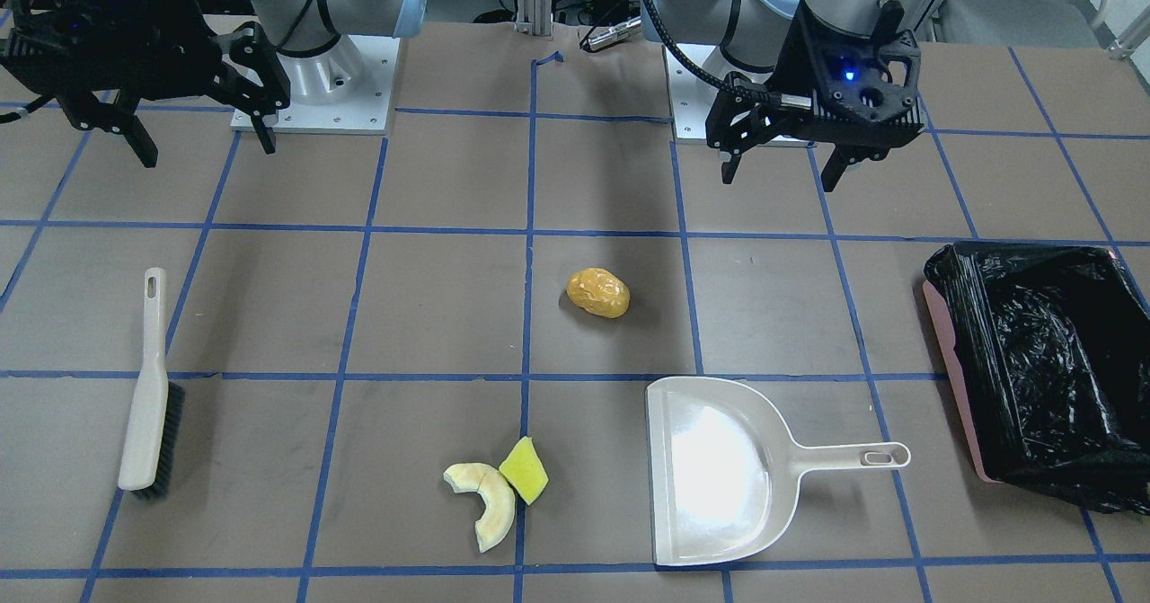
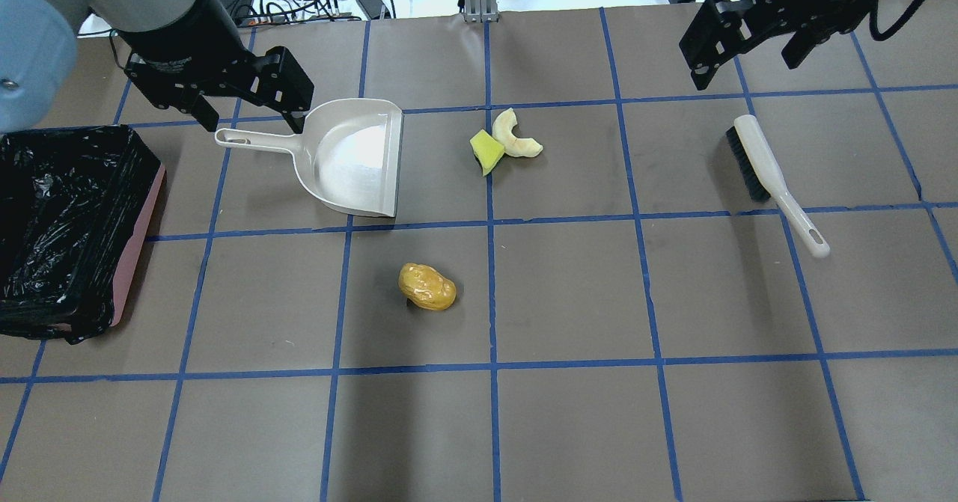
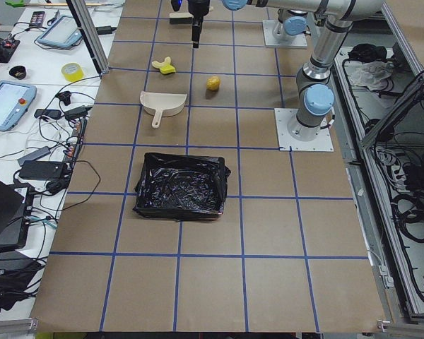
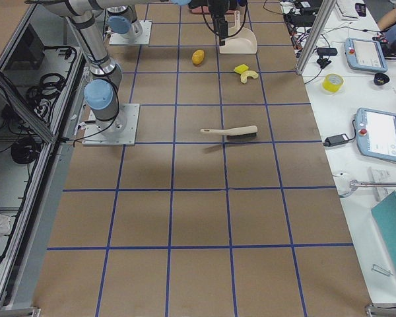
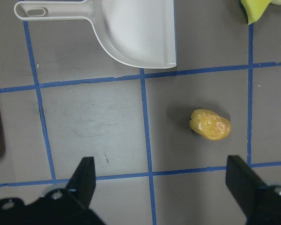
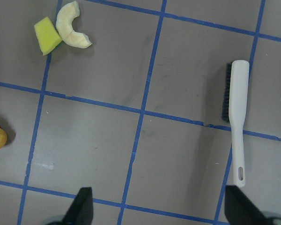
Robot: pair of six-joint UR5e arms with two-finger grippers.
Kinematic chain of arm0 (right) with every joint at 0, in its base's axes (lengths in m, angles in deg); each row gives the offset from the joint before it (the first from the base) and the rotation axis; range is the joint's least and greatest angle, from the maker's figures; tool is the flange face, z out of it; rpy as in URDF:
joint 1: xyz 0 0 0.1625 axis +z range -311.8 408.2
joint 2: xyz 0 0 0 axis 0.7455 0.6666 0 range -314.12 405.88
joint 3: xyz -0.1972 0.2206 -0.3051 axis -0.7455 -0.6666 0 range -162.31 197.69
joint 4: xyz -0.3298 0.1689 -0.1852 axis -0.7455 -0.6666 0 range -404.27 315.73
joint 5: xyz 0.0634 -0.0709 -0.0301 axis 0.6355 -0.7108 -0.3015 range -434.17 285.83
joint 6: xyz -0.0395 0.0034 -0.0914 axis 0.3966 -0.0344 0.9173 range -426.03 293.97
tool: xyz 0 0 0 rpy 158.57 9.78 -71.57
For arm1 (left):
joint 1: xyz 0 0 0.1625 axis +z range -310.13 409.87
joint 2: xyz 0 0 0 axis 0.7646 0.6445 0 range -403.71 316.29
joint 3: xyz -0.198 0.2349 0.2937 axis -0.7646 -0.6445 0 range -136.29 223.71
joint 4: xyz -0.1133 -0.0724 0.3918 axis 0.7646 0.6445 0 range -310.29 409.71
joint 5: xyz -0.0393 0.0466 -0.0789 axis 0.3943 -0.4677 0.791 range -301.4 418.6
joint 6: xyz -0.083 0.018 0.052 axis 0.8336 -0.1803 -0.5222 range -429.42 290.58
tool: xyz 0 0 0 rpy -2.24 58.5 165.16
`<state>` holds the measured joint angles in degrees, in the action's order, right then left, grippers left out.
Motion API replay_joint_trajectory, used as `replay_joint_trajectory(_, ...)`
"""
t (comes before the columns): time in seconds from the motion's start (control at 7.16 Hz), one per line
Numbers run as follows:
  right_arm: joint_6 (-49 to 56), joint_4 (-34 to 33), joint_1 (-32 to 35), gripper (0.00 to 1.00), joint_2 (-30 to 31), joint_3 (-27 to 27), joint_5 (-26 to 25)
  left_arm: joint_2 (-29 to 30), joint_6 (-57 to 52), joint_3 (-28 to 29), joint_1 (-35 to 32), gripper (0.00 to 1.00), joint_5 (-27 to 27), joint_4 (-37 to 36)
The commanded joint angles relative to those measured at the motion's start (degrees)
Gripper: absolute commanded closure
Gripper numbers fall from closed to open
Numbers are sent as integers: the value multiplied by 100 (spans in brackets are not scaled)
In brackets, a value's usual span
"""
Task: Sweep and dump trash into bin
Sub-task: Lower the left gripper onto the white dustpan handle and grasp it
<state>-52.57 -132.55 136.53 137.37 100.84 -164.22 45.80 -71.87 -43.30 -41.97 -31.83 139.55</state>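
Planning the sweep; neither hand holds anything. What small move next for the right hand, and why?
Probably lower the open right hand onto the brush: it lies ungrasped on that arm's side, and the potato-shaped lump, crescent slice and wedge lie outside the dustpan.

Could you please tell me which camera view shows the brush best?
The right wrist-mounted view: the brush lies whole and close, bristles and handle hole plain. The front-facing and overhead views show it whole but farther off; exterior right shows it small; exterior left and the left wrist view miss it.
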Motion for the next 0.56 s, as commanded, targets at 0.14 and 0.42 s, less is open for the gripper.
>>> replay_joint_trajectory(0.14, 8, 30, 0, 0, 9, 8, -39, 13, -88, -17, 25, 0, -1, -28)
replay_joint_trajectory(0.42, 16, 30, 0, 0, 0, 17, -39, 223, -490, -52, 78, 0, -10, -370)
